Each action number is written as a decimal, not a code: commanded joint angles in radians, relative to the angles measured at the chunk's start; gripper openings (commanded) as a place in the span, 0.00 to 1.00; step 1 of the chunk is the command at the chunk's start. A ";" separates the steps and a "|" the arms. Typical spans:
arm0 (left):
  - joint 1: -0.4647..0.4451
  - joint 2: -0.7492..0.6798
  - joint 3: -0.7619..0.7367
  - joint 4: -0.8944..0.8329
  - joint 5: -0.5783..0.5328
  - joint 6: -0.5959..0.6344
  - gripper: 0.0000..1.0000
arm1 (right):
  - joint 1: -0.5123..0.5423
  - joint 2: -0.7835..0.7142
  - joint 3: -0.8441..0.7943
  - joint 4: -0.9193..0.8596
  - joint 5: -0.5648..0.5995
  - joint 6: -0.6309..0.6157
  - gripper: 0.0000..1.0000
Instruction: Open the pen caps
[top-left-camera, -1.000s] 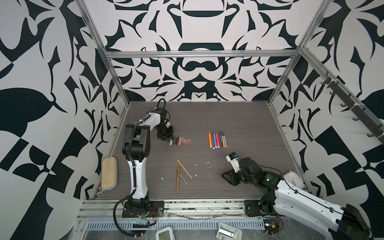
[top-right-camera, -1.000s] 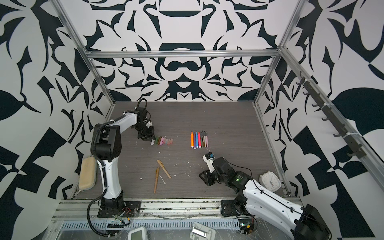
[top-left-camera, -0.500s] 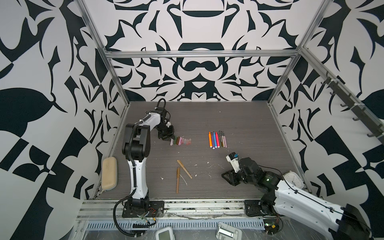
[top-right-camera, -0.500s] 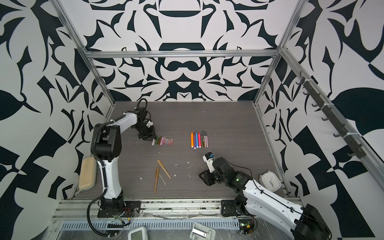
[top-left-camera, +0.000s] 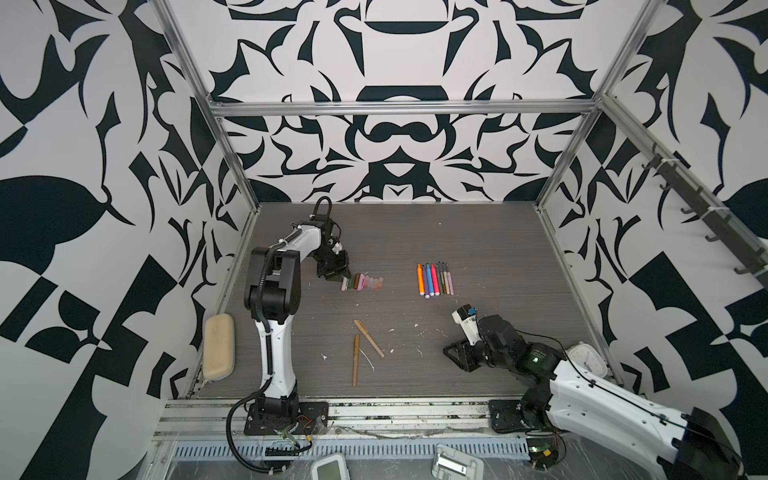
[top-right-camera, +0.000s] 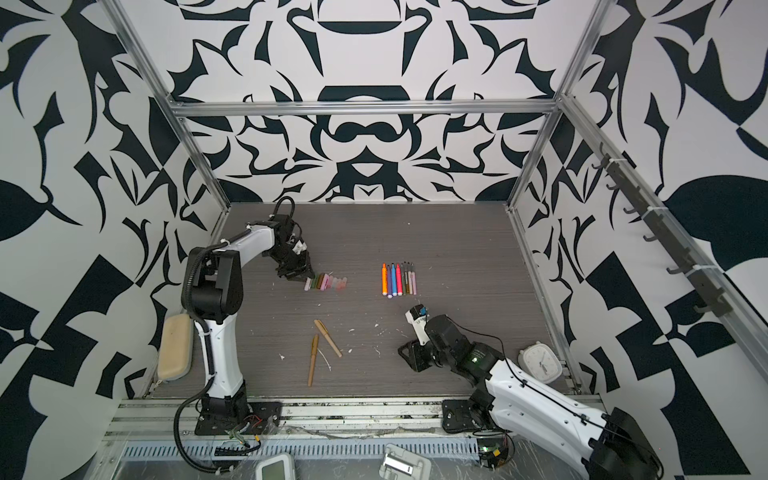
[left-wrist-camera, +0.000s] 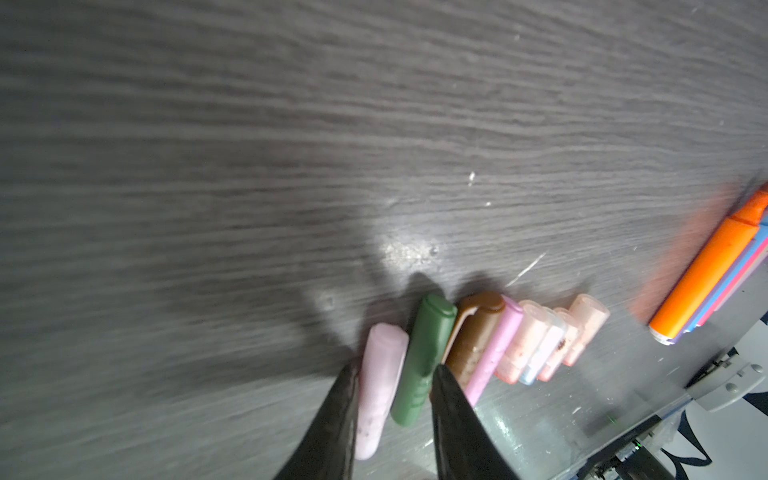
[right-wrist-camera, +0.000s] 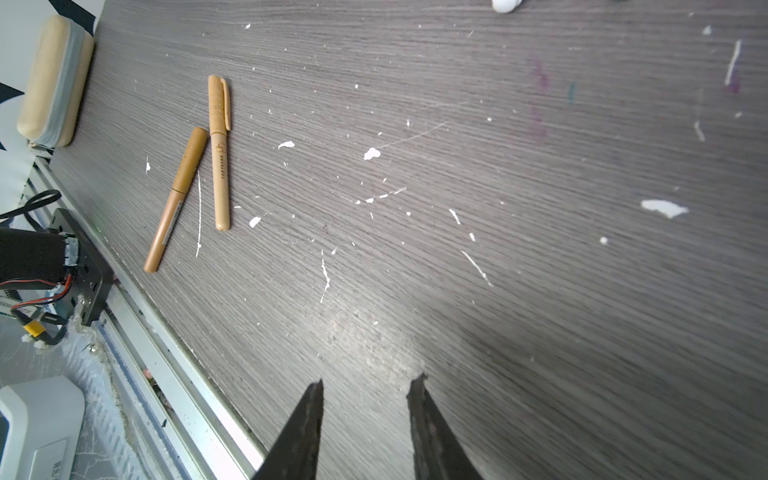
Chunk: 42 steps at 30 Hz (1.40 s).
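Tabletop (top-left-camera: 415, 232), in both top views: grey wood grain is shown.
Pen caps (top-left-camera: 361, 283): one row is laid toward the left edge.
Pens (top-left-camera: 434, 279): about eight are lined up right of centre; two tan pens (top-left-camera: 368, 338) are seen capped near the front edge.
Left wrist, pen caps: eight are counted.
Left gripper (left-wrist-camera: 397, 365): fingers are parted astride the pale pink cap (left-wrist-camera: 380, 378) and green cap (left-wrist-camera: 422, 357); clamping cannot be told.
Right wrist, right gripper (right-wrist-camera: 369, 379): fingers are parted, nothing held.

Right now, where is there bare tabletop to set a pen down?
Bare: between the row of short plastic caps and the row of coloured markers, and the far strip behind both. Crowded: at the caps, where the left gripper sits.
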 joint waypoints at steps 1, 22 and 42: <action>0.005 -0.005 0.018 -0.031 0.001 -0.003 0.33 | 0.005 0.008 0.010 0.019 0.015 0.005 0.38; 0.003 -0.301 -0.012 0.007 -0.124 -0.011 0.38 | 0.144 0.248 0.121 0.102 0.114 0.094 0.31; -0.100 -0.424 -0.028 0.007 -0.362 0.029 0.40 | 0.442 1.082 0.967 -0.285 0.320 -0.124 0.34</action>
